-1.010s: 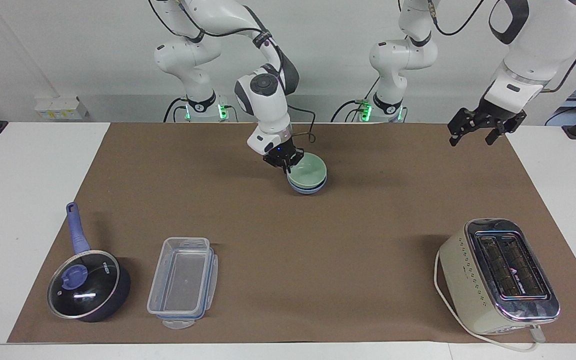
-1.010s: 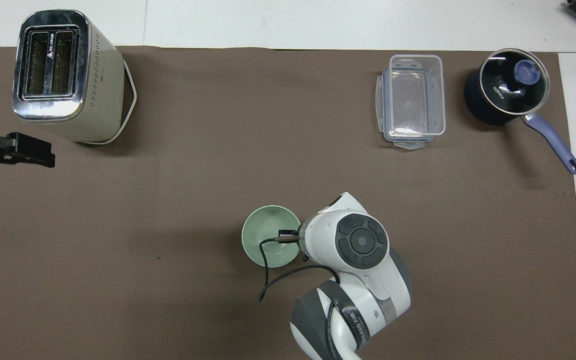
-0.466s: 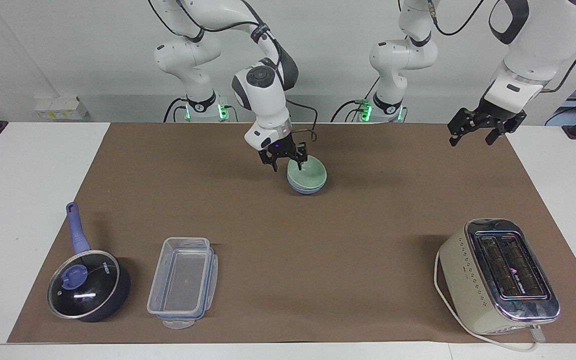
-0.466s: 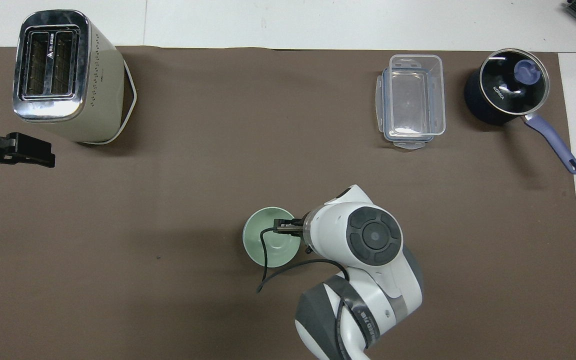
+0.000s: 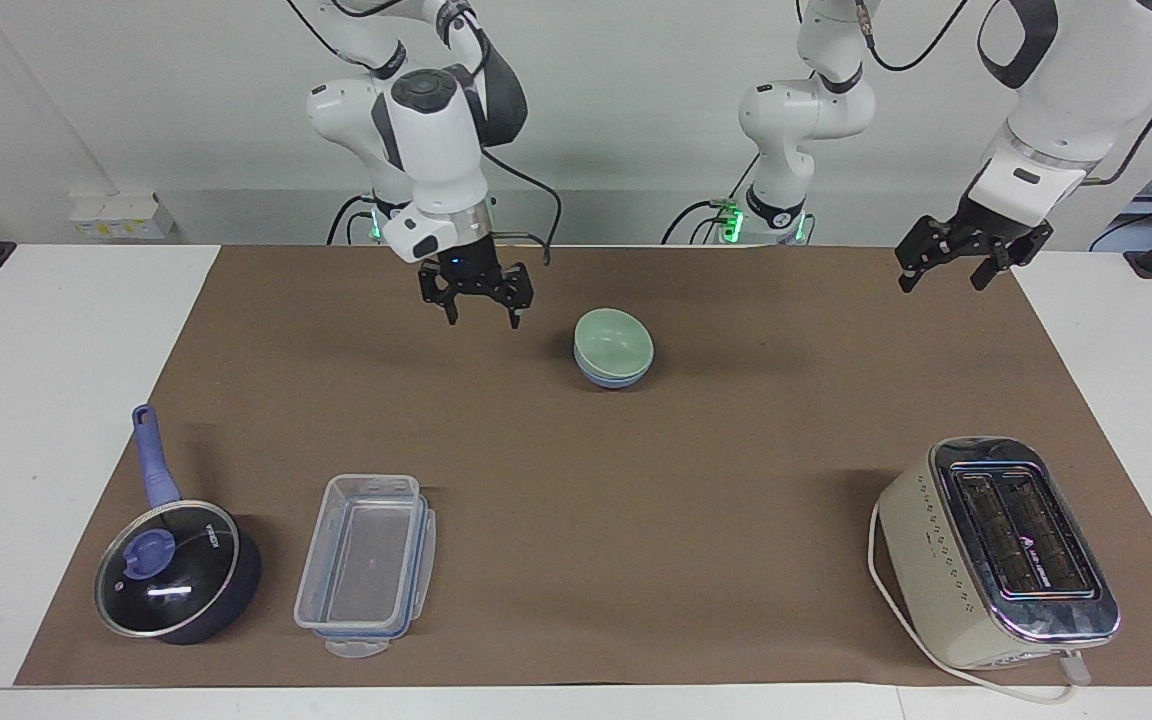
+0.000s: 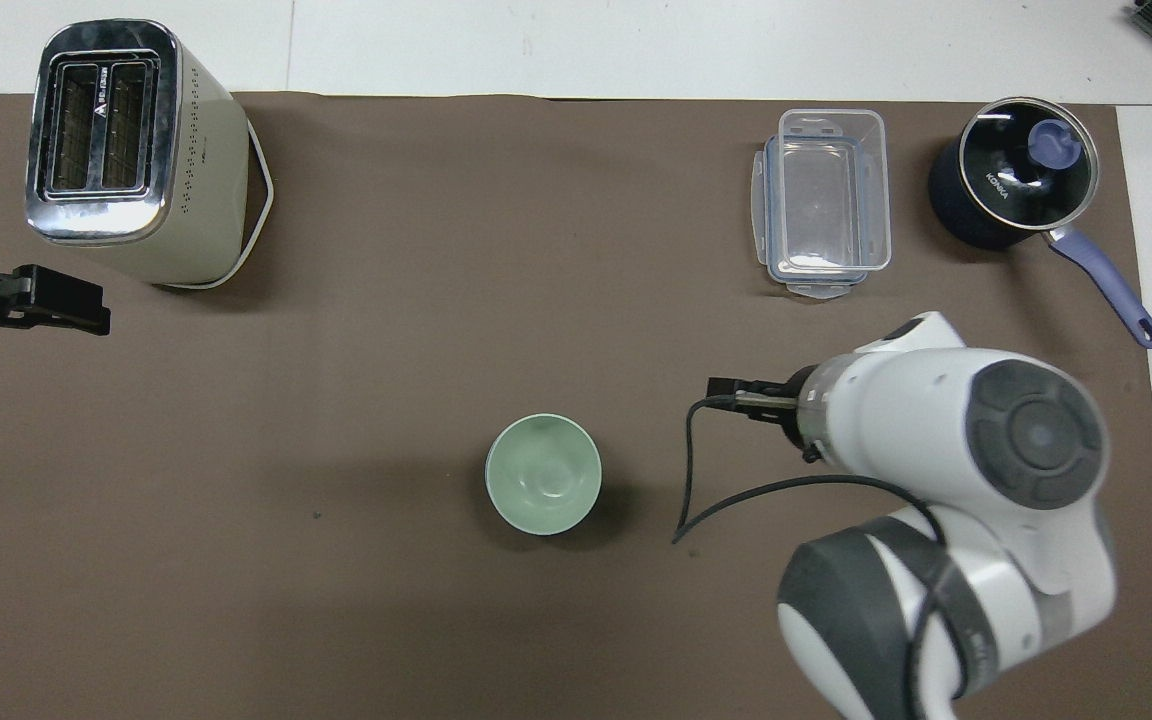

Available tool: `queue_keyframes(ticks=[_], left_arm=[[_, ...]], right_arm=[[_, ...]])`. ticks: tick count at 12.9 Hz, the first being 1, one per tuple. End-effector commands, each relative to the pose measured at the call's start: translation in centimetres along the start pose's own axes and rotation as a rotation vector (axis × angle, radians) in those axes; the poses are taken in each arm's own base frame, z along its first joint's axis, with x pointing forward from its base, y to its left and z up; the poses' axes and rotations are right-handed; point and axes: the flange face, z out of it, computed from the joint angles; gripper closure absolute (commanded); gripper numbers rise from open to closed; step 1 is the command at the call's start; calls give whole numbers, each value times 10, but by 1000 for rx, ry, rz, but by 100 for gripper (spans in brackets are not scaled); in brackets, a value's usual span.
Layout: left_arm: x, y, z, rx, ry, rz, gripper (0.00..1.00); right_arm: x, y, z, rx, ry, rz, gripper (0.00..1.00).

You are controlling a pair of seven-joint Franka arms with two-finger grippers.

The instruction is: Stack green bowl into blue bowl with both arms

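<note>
The green bowl (image 5: pixel 613 340) sits nested inside the blue bowl (image 5: pixel 616 378) on the brown mat, in the middle of the table's width and near the robots. In the overhead view the green bowl (image 6: pixel 543 473) hides the blue bowl. My right gripper (image 5: pixel 482 317) is open and empty. It hangs in the air over the mat, beside the bowls toward the right arm's end, and touches nothing. In the overhead view its fingers stick out past the right arm's wrist. My left gripper (image 5: pixel 944 278) is open and empty, and waits raised over the mat's edge at the left arm's end (image 6: pixel 36 305).
A cream toaster (image 5: pixel 996 552) stands far from the robots at the left arm's end. A clear plastic container (image 5: pixel 366 562) and a dark blue lidded saucepan (image 5: pixel 176 570) stand far from the robots at the right arm's end. The brown mat (image 5: pixel 636 500) covers the table.
My right gripper has let go of the green bowl, risen and swung away toward the right arm's end. The stacked bowls stay put. The left arm has not moved.
</note>
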Motion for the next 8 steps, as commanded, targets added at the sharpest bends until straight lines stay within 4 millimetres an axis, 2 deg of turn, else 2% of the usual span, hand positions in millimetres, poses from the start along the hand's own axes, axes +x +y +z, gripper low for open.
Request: queue_keyframes(ticks=[1, 3, 5, 7, 8], left_arm=[[-2, -4, -1, 20, -7, 8, 0], [-2, -4, -1, 20, -7, 8, 0], [-2, -4, -1, 20, -7, 8, 0], [-2, -4, -1, 20, -7, 8, 0], [-2, -4, -1, 20, -7, 8, 0]], right_arm=[[40, 60, -44, -28, 22, 3, 0], [72, 90, -83, -41, 29, 7, 0], [94, 113, -122, -77, 32, 16, 0], [105, 117, -147, -116, 11, -20, 0], [108, 122, -153, -126, -18, -14, 0]])
